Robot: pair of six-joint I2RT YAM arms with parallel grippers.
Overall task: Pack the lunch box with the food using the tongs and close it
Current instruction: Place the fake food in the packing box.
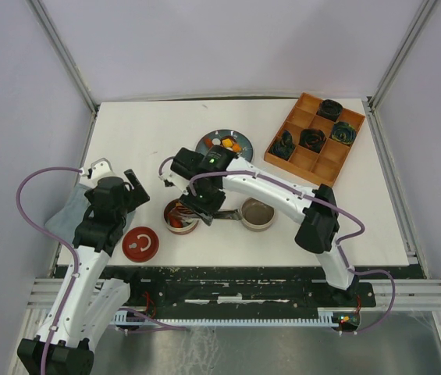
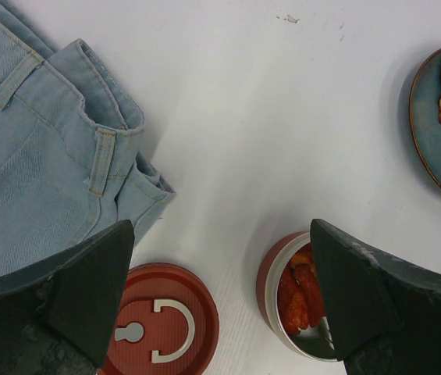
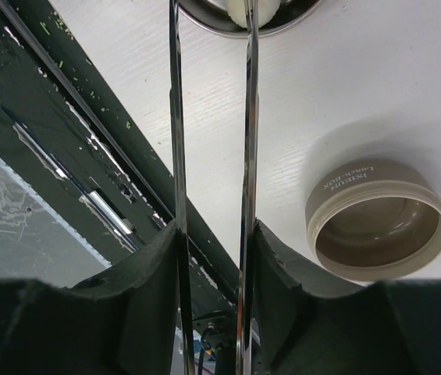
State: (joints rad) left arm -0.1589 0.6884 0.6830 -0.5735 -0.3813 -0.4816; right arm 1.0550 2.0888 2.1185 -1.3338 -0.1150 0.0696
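surface: white table (image 1: 150, 133), grey walls (image 1: 228, 39) around.
lunch box (image 2: 265, 273): open, food (image 2: 296, 293) inside.
tongs (image 3: 249, 117): pinched by right gripper (image 3: 214, 242), tips at lunch box.
left gripper (image 2: 220, 301): jaws spread, left of lunch box.

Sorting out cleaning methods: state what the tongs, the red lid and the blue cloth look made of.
The tongs look like polished steel: thin arms with mirror-like reflections. The red lid is likely plastic: smooth, matte, finely ridged. The blue cloth is denim: twill weave, stitched seams, belt loops.
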